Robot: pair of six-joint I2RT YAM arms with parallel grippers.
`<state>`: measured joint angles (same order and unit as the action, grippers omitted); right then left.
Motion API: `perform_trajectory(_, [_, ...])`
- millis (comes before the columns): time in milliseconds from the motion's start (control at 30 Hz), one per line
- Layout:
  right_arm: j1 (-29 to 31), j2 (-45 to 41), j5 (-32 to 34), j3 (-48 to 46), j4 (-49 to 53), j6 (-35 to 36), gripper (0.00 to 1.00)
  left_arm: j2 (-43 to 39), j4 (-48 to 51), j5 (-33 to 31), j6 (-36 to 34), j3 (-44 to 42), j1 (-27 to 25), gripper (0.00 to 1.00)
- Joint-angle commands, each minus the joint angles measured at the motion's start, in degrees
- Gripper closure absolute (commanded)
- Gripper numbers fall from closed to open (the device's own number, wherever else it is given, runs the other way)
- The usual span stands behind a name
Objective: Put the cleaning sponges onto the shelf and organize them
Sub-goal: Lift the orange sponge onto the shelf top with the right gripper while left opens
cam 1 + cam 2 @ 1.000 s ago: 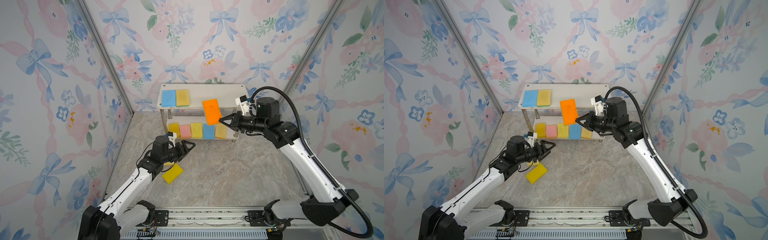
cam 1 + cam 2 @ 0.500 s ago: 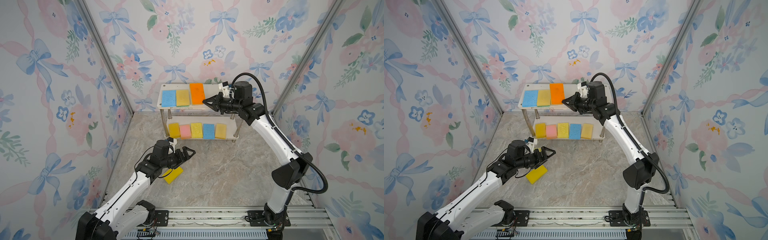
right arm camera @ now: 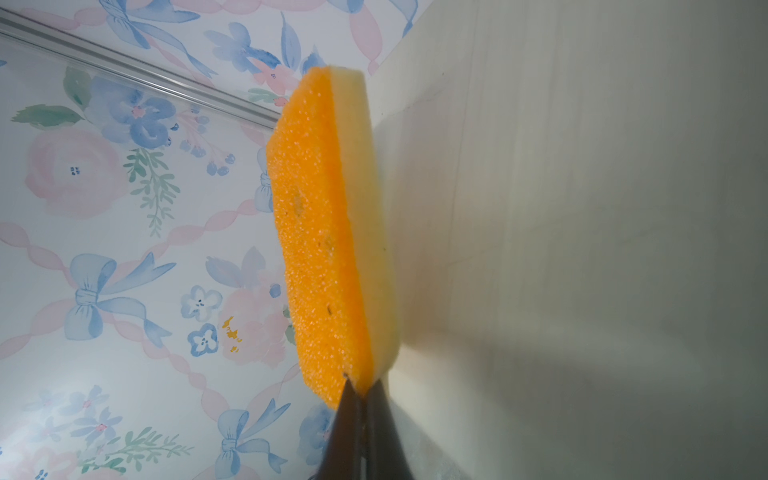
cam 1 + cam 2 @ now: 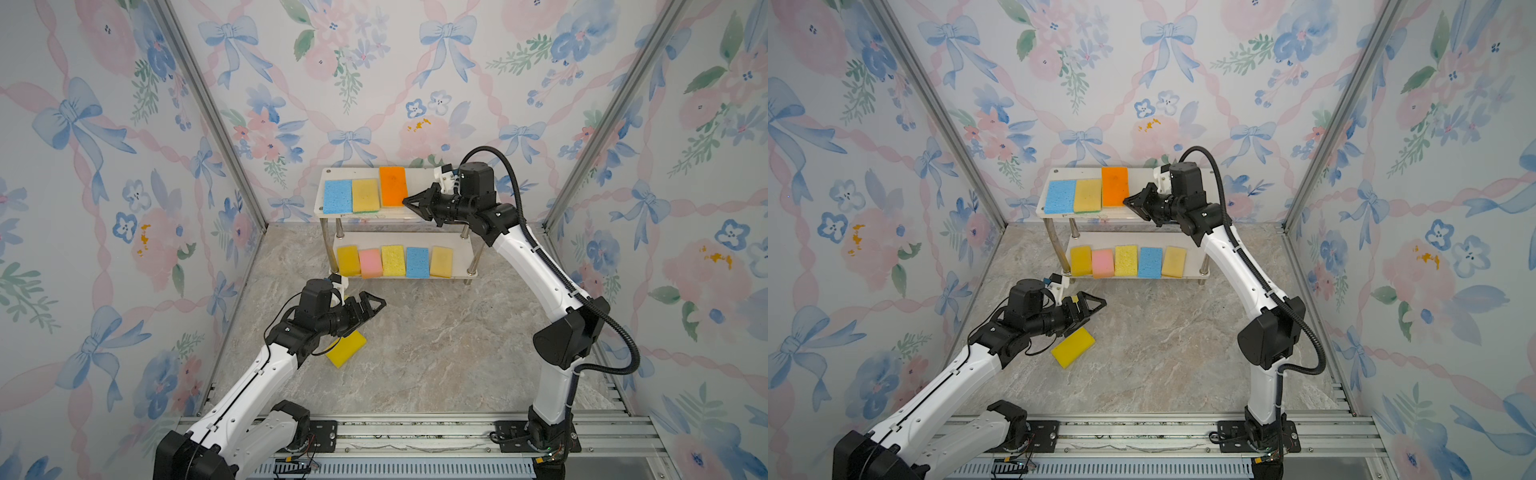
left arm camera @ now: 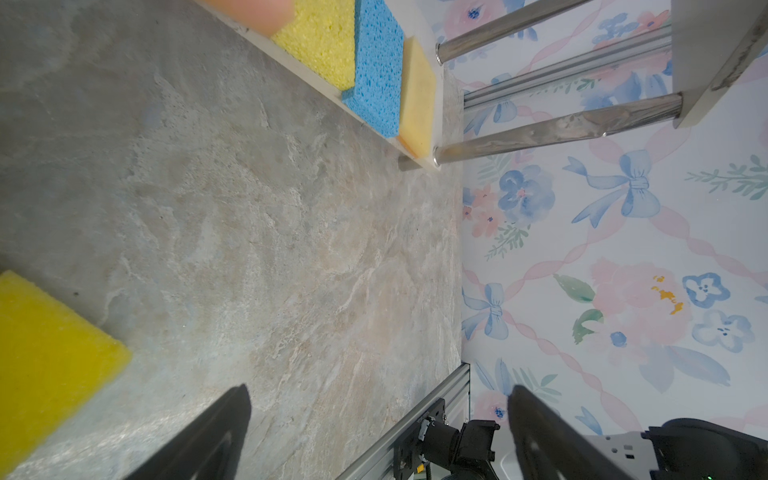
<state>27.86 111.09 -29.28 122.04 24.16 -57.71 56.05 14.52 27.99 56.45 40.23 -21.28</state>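
orange foam on top and a pale soft layer under it: the orange sponge (image 4: 392,186) is held tilted just above the top board of the shelf (image 4: 417,176), in the upper middle of both top views, right beside a tan sponge (image 4: 365,195) and a blue sponge (image 4: 337,196). it looks light and squishy, so it should bend when pinched and not break, and its rough top should not slip. the right gripper (image 4: 405,202) has its jaws pinched tight on the sponge's lower right corner. that is a small hold, so the sponge could swing; a grab across the middle would be steadier. its long side runs up and down in the frame, toward the wall. the left gripper (image 4: 374,305) is wide open and empty above the table (image 4: 436,332), near the loose yellow sponge (image 4: 347,349) at lower middle, which lies slanted from lower left to upper right.
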Motion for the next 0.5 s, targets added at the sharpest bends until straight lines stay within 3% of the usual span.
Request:
perform_trajectory(0, [0.36, 0.31, 0.84, 2.06, 1.26, -0.36, 0.95, 1.04, 0.94, 1.44, -2.12, -0.33, 0.56, 0.02])
perform_trajectory(267, [0.4, 0.77, 0.63, 2.51, 1.43, -0.09, 0.89, 1.33, 0.89, 1.59, -2.28, -0.32, 1.46, 0.02])
perform_trajectory(467, [0.89, 1.5, 0.03, 3.27, 0.87, -0.09, 0.73, 1.39, 0.94, 1.94, -2.26, -0.59, 1.86, 0.02])
